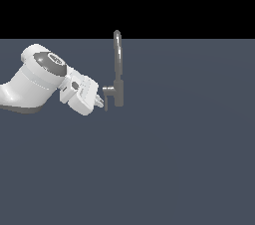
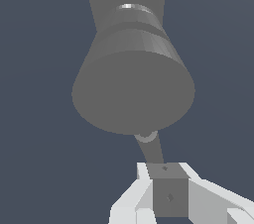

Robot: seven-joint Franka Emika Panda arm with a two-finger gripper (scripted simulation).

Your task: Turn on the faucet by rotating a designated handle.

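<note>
Now my white claw [image 1: 103,102] pinches the small grey L-shaped lever handle [image 1: 107,89] of the grey metallic arched-spout faucet [image 1: 117,69].

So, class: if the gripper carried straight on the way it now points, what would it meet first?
Most likely the handle: the gripper points toward the exterior view's right, its fingertips right at the stub on the faucet. Depth is unclear, so contact isn't certain.

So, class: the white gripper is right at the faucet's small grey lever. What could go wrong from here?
1. The white gripper meets only the thin bent tip of the small grey L-shaped handle; it might slip off while turning.
2. In the wrist view the grey metallic faucet body looms very close, so a wide sweep might knock it.
</note>
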